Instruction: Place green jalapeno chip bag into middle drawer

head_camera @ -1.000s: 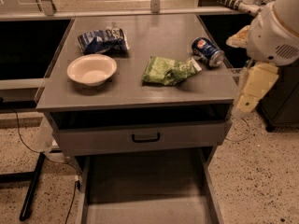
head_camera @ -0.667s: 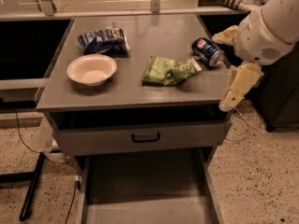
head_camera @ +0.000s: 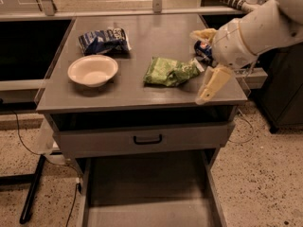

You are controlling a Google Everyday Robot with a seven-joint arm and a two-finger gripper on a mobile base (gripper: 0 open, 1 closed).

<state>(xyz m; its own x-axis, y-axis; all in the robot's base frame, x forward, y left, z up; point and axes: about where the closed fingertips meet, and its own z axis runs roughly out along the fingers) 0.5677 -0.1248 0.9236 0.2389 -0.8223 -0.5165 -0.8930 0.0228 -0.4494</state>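
The green jalapeno chip bag lies flat on the grey tabletop, right of centre. My gripper hovers at the bag's right end, just above the table's right front corner. Its two pale yellow fingers stand wide apart and hold nothing. The middle drawer is pulled out low at the front, a grey tray with a bare floor.
A white bowl sits left of the bag. A blue-and-white chip bag lies behind the bowl. A blue can is partly hidden behind my gripper. A shut drawer front with a black handle sits under the tabletop.
My arm has swung left from beside the table's right edge. The gripper now sits over the right front corner, close to the green bag. The objects have not moved.
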